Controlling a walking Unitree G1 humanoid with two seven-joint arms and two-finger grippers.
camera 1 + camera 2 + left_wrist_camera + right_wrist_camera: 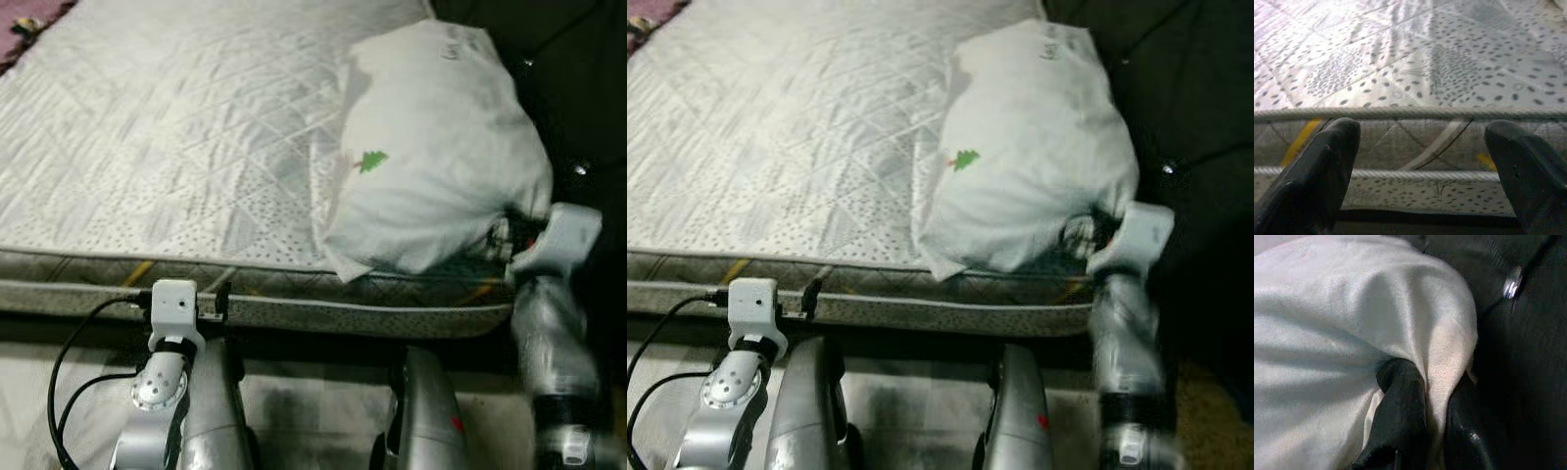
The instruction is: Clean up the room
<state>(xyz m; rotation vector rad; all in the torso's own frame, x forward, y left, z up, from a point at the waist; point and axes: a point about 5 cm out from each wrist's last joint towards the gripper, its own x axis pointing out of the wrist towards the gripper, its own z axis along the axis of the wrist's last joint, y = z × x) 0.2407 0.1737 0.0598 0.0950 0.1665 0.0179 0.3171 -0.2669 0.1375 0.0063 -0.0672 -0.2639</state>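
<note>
In the left eye view, a bare quilted mattress [167, 147] fills most of the frame, its piped front edge running across below the middle. A white pillow [436, 147] with a small green tree print [372, 161] lies at the mattress's front right corner, overhanging the front edge a little. The right gripper [502, 233] is at the pillow's lower right end, where the cloth bunches. The left arm's white wrist block [174, 305] sits low, just in front of the mattress's front edge, with a black cable [59, 377] looping off it.

The right eye view shows the same layout, with a dark upholstered surface to the right of the mattress.

In the left wrist view, the left gripper [1422, 161] faces the mattress's side seam; its two black fingers [1317, 171] stand wide apart with nothing between them.

In the right wrist view, the right gripper's black fingers [1400, 421] are closed tight on a fold of the white pillow cloth, which drapes over them.
</note>
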